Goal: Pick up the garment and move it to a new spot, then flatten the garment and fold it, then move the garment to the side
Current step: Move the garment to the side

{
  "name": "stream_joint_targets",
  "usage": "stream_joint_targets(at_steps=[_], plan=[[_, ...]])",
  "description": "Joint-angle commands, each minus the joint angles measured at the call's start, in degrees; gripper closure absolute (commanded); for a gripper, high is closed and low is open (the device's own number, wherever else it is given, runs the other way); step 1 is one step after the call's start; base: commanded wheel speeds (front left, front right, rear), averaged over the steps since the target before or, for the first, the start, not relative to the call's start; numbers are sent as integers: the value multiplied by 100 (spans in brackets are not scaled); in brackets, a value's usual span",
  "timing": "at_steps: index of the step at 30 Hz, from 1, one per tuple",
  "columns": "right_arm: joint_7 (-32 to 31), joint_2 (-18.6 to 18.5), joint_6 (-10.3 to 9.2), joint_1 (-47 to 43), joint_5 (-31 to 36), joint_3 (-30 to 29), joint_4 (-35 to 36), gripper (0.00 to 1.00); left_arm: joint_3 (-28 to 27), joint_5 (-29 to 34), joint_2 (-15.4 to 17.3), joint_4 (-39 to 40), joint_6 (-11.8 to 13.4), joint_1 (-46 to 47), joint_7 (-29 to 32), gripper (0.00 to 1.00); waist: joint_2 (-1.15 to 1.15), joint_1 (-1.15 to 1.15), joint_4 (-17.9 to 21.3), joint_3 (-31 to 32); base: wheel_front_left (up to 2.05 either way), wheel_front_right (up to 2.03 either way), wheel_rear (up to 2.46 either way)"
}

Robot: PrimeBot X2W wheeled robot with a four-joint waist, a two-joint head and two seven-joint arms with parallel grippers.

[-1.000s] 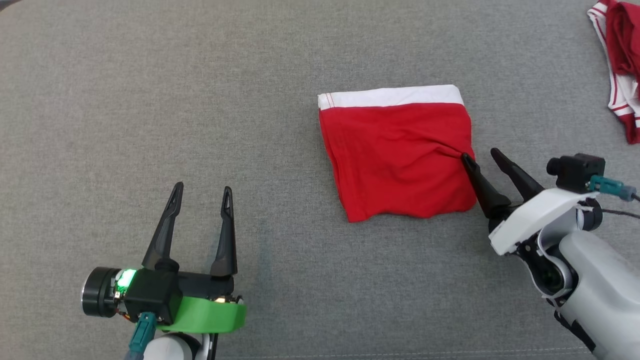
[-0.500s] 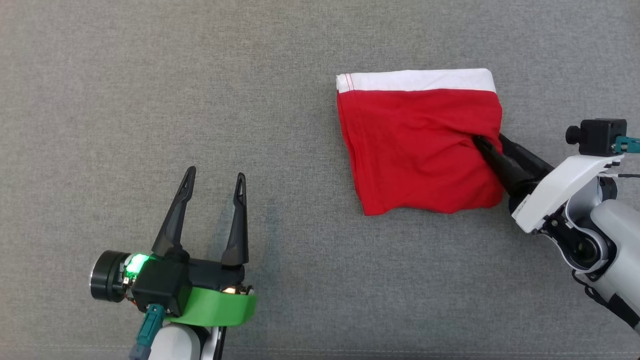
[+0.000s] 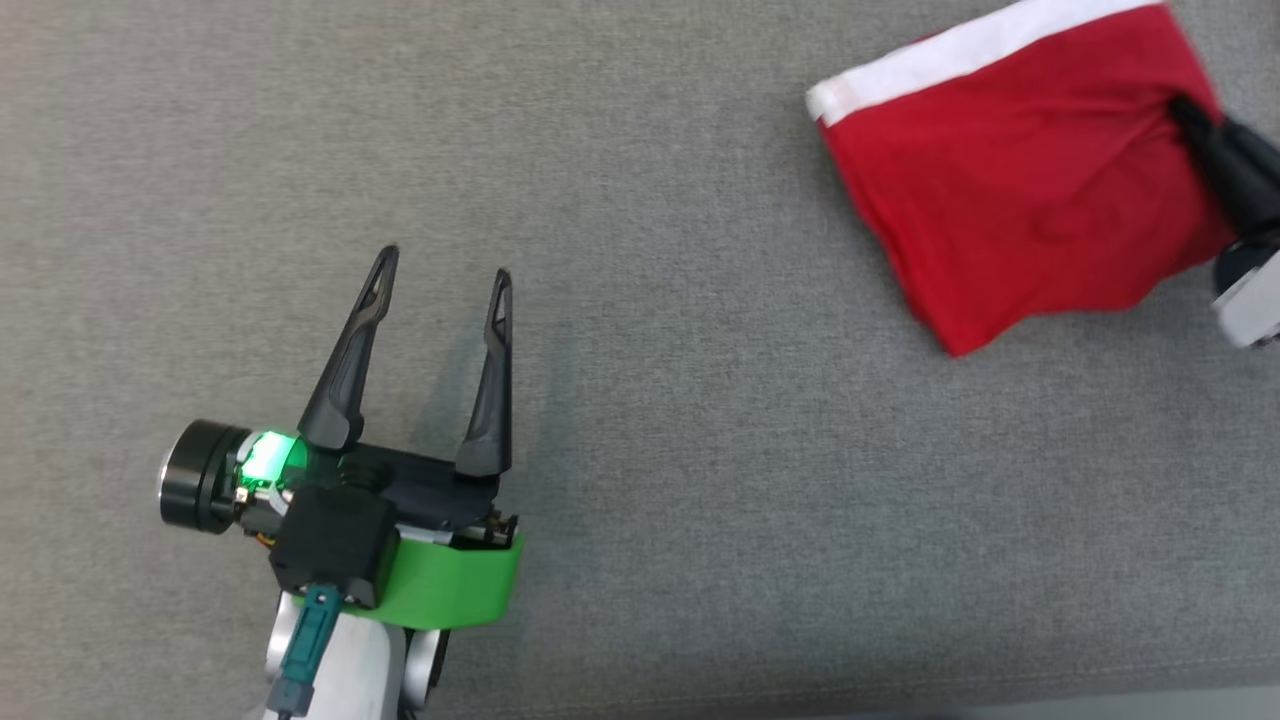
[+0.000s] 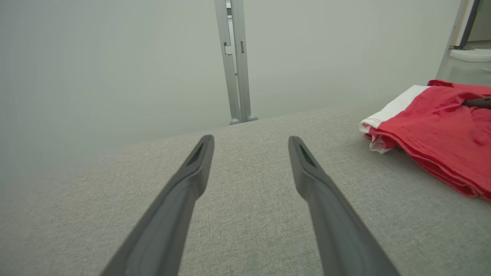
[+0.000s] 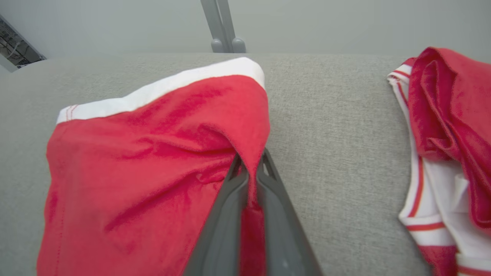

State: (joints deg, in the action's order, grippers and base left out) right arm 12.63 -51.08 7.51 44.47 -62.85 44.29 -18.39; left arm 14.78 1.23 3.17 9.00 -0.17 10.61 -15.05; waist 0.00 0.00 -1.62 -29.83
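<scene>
Pinched from the right side

On the surface [image 3: 700, 450], the folded garment [image 3: 1010, 190] lies by the far edge, waistband farthest. The right gripper [image 5: 249, 163] is clenched on its right hem, perhaps lifting it; the left gripper [image 3: 444, 262], splayed, hangs well apart.

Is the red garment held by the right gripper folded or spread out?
Folded: the red garment shows stacked layers along its edge in the left wrist view.
</scene>
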Motion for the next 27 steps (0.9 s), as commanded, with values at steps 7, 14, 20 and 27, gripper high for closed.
stream_joint_targets(at_steps=[7,14,20,27], plan=[[161,-462,-4,499,242,-465,-157,100,379,185,300,275,111,482,-14,0,0,0,600,-735,0,0,0],[168,-1007,-5,774,289,-905,-308,100,686,163,585,348,223,757,-14,0,0,0,640,-1073,0,0,0],[195,-1421,-5,540,124,-1340,-491,100,844,80,746,390,371,774,-15,0,0,0,542,-1100,0,0,0],[194,-1519,-5,281,100,-1742,-848,100,993,8,868,393,489,723,-15,0,0,0,465,-1022,0,0,0]])
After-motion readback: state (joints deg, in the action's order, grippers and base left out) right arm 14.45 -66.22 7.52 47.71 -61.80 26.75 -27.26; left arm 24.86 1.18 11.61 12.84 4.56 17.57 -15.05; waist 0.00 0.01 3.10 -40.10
